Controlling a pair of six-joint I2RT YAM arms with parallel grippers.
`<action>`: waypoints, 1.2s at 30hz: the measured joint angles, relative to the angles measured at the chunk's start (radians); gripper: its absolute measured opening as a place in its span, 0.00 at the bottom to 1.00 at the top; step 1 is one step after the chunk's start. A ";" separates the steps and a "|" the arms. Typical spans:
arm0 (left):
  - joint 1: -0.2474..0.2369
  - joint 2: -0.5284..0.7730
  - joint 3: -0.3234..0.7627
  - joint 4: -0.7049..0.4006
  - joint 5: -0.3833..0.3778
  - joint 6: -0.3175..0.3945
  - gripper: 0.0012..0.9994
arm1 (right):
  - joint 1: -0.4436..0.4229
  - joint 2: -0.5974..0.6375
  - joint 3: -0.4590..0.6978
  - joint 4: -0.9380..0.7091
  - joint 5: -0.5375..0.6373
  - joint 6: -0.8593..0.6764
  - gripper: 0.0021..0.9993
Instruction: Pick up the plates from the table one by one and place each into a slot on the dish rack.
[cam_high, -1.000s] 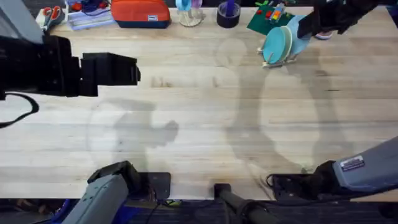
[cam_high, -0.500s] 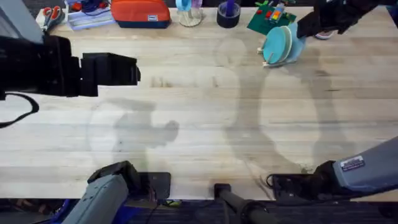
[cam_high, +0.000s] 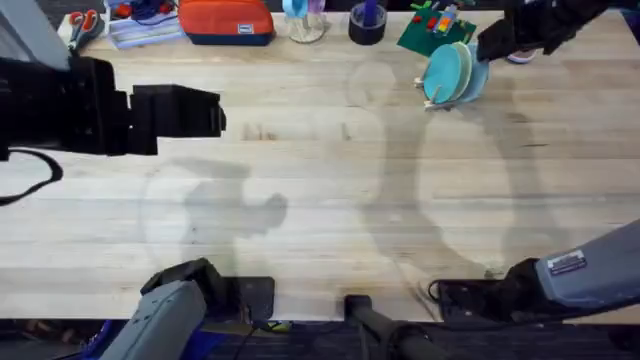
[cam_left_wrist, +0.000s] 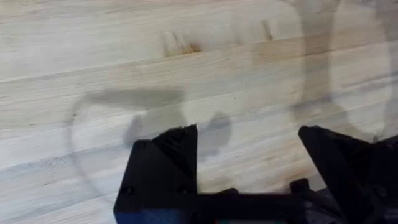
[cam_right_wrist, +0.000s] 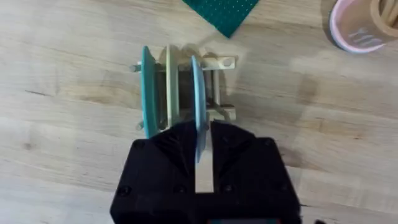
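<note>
Your right tool (cam_right_wrist: 200, 146) is slightly open around the rim of the small round pale sky-blue plate (cam_right_wrist: 196, 93), which stands on edge in a slot of the little light-wood dowel dish rack (cam_right_wrist: 219, 87) at the far right of the pale plank counter (cam_high: 330, 190). A darker teal plate (cam_right_wrist: 148, 93) and a cream one (cam_right_wrist: 172, 84) stand in neighbouring slots. Your left tool (cam_left_wrist: 249, 162) hangs over bare wood with its fingers spread wide, holding nothing.

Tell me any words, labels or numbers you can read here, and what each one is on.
None can be read.
White patch on the red-orange pouch: print too small.
White sticker on the right arm: blurred.
Pale marks on the pink cup: too faint to make out.
The plates, dish rack and table carry no text.
</note>
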 joint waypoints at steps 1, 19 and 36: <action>0.000 0.000 0.000 0.000 0.000 0.000 0.99 | 0.000 0.000 0.000 0.000 0.000 0.000 0.16; 0.000 0.000 0.000 0.000 0.000 0.000 0.99 | 0.000 -0.002 0.000 0.020 0.000 0.000 0.17; 0.000 0.000 0.000 0.000 0.000 0.000 0.99 | 0.000 -0.239 0.000 -0.033 0.003 0.000 0.24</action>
